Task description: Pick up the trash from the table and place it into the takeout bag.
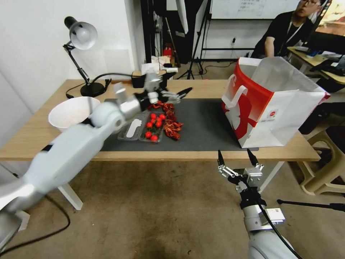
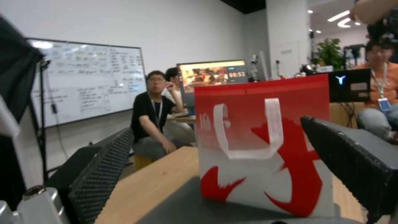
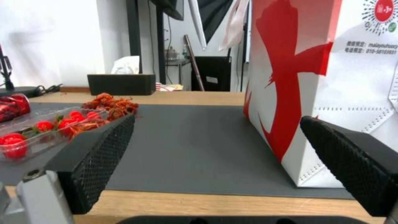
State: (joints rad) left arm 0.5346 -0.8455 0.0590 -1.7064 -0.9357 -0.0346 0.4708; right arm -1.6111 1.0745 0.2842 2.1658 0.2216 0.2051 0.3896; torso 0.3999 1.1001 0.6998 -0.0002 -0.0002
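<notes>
The left gripper [image 1: 179,94] hung above the far edge of the dark mat [image 1: 201,126], over the left half of the table [image 1: 32,142], its fingers spread apart with nothing between them; in the left wrist view the fingers [image 2: 99,174] framed the takeout bag [image 2: 265,146] with open air in the gap. The right gripper [image 1: 237,158] stood just off the table's near edge, below the bag's near corner, jaws wide and empty, its fingers [image 3: 95,158] a little above the height of the tabletop in the right wrist view. The takeout bag [image 1: 284,108] stood upright at the right end of the mat, mouth open, red side panel facing the left gripper. The trash lay on the mat's left part: a clear tray [image 1: 152,130] of small red fruit, a flat clear lid [image 1: 133,129] touching its left side, and a heap of red shells [image 1: 171,124] just beside its right side. A white bowl [image 1: 72,112] sat near the table's left edge, off the mat; a black desk lamp [image 1: 81,43] stood at the far left corner.
</notes>
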